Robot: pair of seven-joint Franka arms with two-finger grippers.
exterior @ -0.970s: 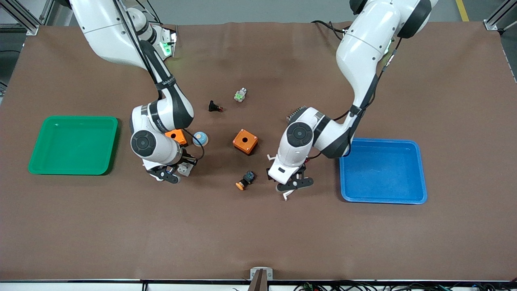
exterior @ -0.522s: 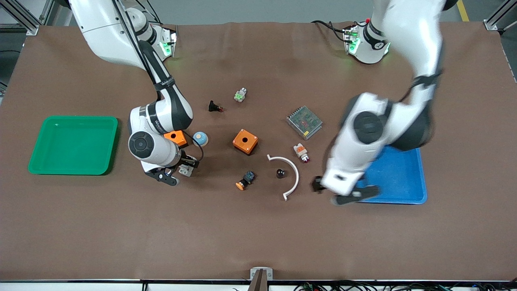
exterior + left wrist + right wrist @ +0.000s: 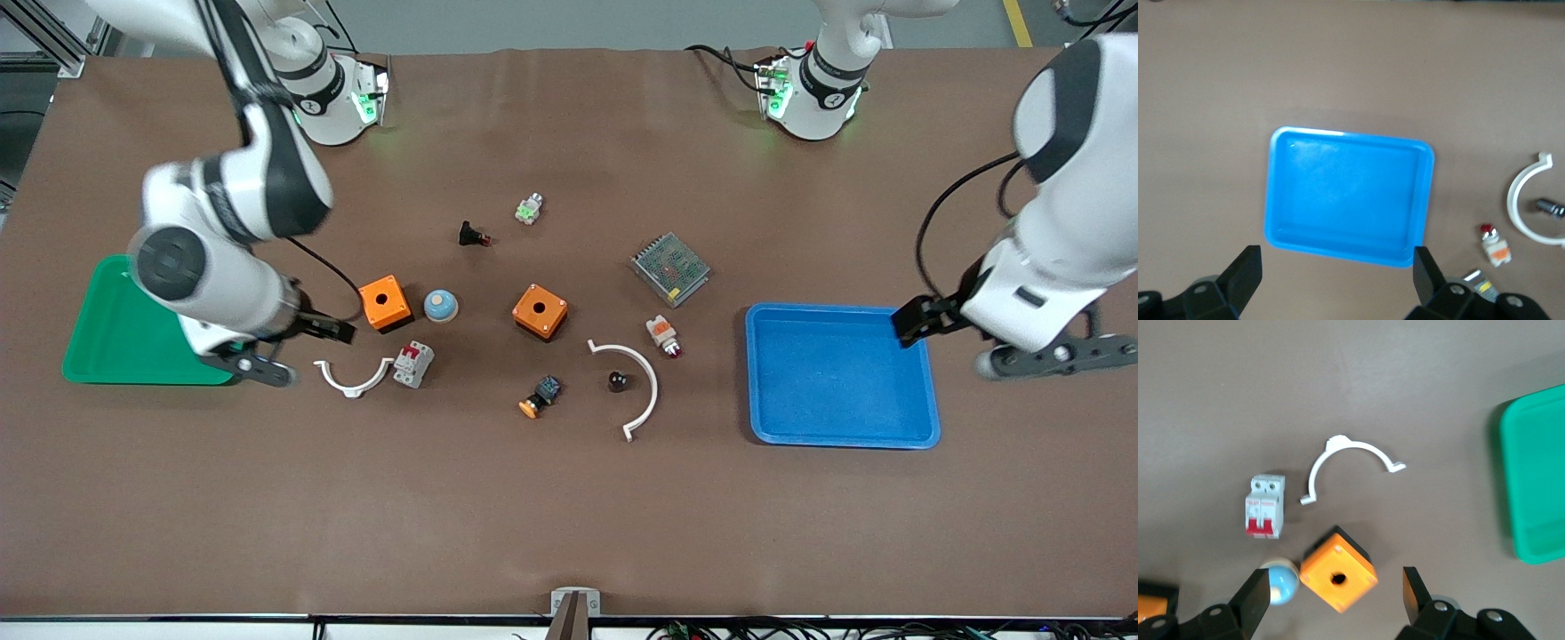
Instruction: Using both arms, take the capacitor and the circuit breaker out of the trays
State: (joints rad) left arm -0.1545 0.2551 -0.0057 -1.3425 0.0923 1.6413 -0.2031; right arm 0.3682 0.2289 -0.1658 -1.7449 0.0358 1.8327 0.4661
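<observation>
The breaker (image 3: 413, 364), a white block with red toggles, lies on the table beside a small white arc clip (image 3: 354, 380); it also shows in the right wrist view (image 3: 1265, 506). The capacitor (image 3: 616, 381), a tiny black cylinder, sits inside a larger white arc clip (image 3: 645, 391); the left wrist view catches it at the edge (image 3: 1551, 208). My right gripper (image 3: 256, 366) hangs open and empty over the green tray's edge (image 3: 1337, 597). My left gripper (image 3: 1049, 357) hangs open and empty over the table beside the blue tray, toward the left arm's end (image 3: 1336, 280).
A green tray (image 3: 98, 347) and a blue tray (image 3: 840, 437) sit at the two ends. Between them lie two orange boxes (image 3: 385, 302) (image 3: 540, 310), a blue dome (image 3: 440, 305), a mesh unit (image 3: 670, 268), an indicator lamp (image 3: 663, 334), an orange-capped switch (image 3: 540, 396) and a black button (image 3: 473, 236).
Both arms have lifted and swung outward: the right from the breaker to the green tray, the left from the capacitor past the blue tray. Breaker and capacitor stay on the table.
</observation>
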